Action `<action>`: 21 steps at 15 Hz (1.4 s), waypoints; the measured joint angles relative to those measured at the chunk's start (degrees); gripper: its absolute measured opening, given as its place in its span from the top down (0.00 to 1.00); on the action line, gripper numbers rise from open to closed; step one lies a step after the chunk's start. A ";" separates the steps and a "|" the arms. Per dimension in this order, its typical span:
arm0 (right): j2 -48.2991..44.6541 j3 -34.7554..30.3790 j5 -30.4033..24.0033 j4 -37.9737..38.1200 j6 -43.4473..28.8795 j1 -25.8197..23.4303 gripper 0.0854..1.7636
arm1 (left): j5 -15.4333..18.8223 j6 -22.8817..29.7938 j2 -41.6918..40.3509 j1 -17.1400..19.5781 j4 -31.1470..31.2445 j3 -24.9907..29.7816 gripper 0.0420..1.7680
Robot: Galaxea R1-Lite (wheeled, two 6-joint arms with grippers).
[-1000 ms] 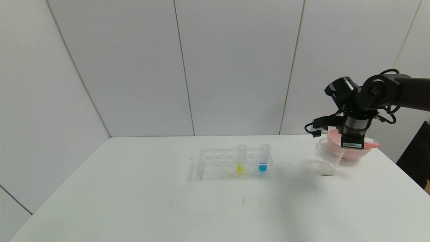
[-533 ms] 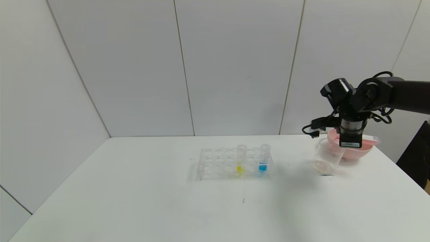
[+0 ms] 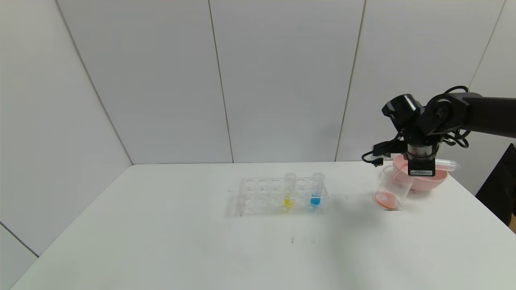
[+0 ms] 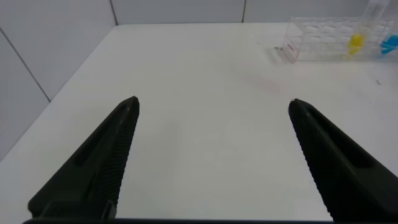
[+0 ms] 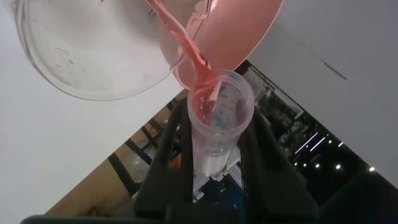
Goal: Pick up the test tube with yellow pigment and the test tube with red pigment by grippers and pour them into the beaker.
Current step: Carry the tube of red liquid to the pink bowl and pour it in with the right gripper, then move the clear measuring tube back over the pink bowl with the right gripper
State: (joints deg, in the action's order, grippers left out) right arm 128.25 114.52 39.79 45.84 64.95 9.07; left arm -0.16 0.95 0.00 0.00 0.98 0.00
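My right gripper [image 3: 421, 172] is shut on the test tube with red pigment [image 3: 446, 164] and holds it tipped, mouth down, over the clear beaker [image 3: 392, 183]. In the right wrist view the tube [image 5: 221, 109] sits between the black fingers [image 5: 168, 149], and a red stream runs from its mouth into the beaker [image 5: 81, 56]. Red liquid pools at the beaker's bottom. The test tube with yellow pigment [image 3: 289, 189] stands in the clear rack [image 3: 258, 195]; it also shows in the left wrist view [image 4: 356, 38]. My left gripper [image 4: 212, 104] is open and empty above the table's left side.
A blue-tipped tube [image 3: 316, 189] stands in the rack to the right of the yellow one. A pink bowl [image 3: 427, 183] sits right behind the beaker, near the table's far right edge. The white table [image 3: 201, 241] has bare room in front of the rack.
The right gripper has tipped the tube further and shifted slightly left and up. Red liquid now fills the beaker's bottom, which was almost colourless before.
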 joint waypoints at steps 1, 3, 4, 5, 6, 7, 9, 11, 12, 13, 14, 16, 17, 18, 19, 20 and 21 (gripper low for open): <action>0.00 0.00 0.37 0.04 0.20 0.02 0.76 | 0.00 0.00 0.00 0.00 0.00 0.00 0.03; 0.01 0.00 0.93 0.04 0.49 0.05 0.76 | 0.02 0.00 0.00 0.00 0.00 0.00 0.03; 0.00 0.00 1.12 0.20 0.71 0.05 0.76 | 0.00 -0.02 0.00 0.00 0.00 0.00 0.03; 0.00 0.00 1.87 0.41 1.21 0.10 0.76 | 0.00 0.00 0.00 0.00 0.00 0.00 0.03; -0.02 0.00 3.40 0.59 1.65 0.27 0.76 | 0.00 0.00 0.00 0.00 0.00 0.00 0.03; -0.02 0.00 4.85 0.41 2.16 0.44 0.76 | 0.00 0.00 0.00 0.00 0.00 0.00 0.03; -0.02 0.00 5.21 0.20 2.35 0.71 0.76 | 0.02 0.00 0.00 0.00 0.00 0.00 0.03; 0.00 0.00 5.40 0.17 2.82 0.84 0.76 | 0.00 -0.02 0.00 0.00 0.00 0.00 0.03; 0.00 0.00 6.05 0.30 2.99 0.96 0.76 | 0.00 0.00 0.00 0.00 0.00 0.00 0.03; 0.00 0.00 6.66 0.30 3.04 1.15 0.76 | 0.00 0.00 0.00 0.00 0.00 0.00 0.03; 0.00 0.00 6.77 0.12 3.10 1.27 0.76 | 0.00 0.00 0.00 0.00 0.00 0.00 0.03; -0.11 0.00 6.68 -0.68 3.19 1.38 0.76 | 0.02 0.00 0.00 0.00 0.00 0.00 0.03; -0.32 0.00 6.17 -1.48 3.04 1.40 0.76 | 0.00 0.00 0.00 0.00 0.00 0.00 0.03; -0.62 -0.02 4.85 -2.40 2.71 1.43 0.76 | 0.00 0.00 0.00 0.00 0.00 0.00 0.03; -1.10 -0.05 2.15 -2.67 2.07 1.45 0.76 | 0.00 0.00 0.00 0.00 0.00 0.00 0.03; -1.79 -0.07 -1.96 -2.78 0.35 1.23 0.76 | 0.00 -0.02 0.00 0.00 0.00 0.00 0.03; -2.61 -0.10 -6.13 -2.68 -2.82 0.84 0.76 | 0.00 0.00 0.00 0.00 0.00 0.00 0.03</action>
State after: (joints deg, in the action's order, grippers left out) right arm 125.64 114.42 33.66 43.15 62.14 9.91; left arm -0.16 0.95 0.00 0.00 0.98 0.00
